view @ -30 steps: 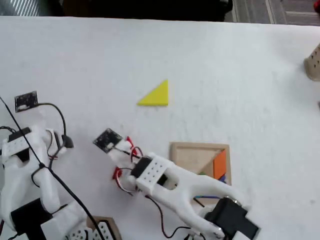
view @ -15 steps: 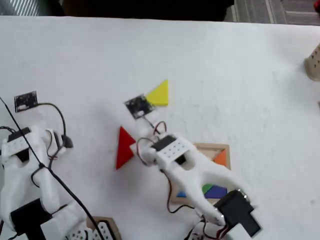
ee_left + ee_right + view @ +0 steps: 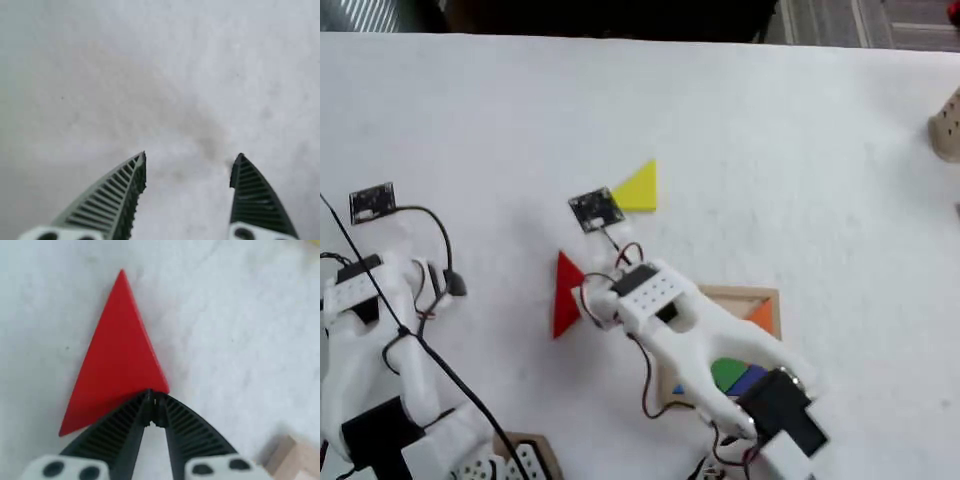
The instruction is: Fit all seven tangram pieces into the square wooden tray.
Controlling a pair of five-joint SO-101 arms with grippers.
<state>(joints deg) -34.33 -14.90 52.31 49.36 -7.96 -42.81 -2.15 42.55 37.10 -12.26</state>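
Observation:
A red triangle (image 3: pixel 564 293) lies flat on the white table, left of the square wooden tray (image 3: pixel 772 303). My right gripper (image 3: pixel 153 401) is shut, its tips touching the triangle's (image 3: pixel 116 357) near edge by one corner. In the high view the right arm (image 3: pixel 670 320) crosses over the tray, which holds orange (image 3: pixel 761 316), green (image 3: pixel 728 374) and blue (image 3: pixel 752 380) pieces. A yellow triangle (image 3: pixel 638 188) rests farther back on the table. At the far left, my left gripper (image 3: pixel 187 165) is open over bare table.
The left arm (image 3: pixel 365 330) stands at the table's left edge with its cables. A wooden block (image 3: pixel 538 452) is at the front edge. A perforated wooden object (image 3: pixel 947 125) stands at the right edge. The tray's corner (image 3: pixel 295 455) is close to the right gripper.
The right arm swung away from the front toward the back, uncovering the red triangle, then shifted slightly left onto its edge. More of the tray's pieces show. The left arm stayed still.

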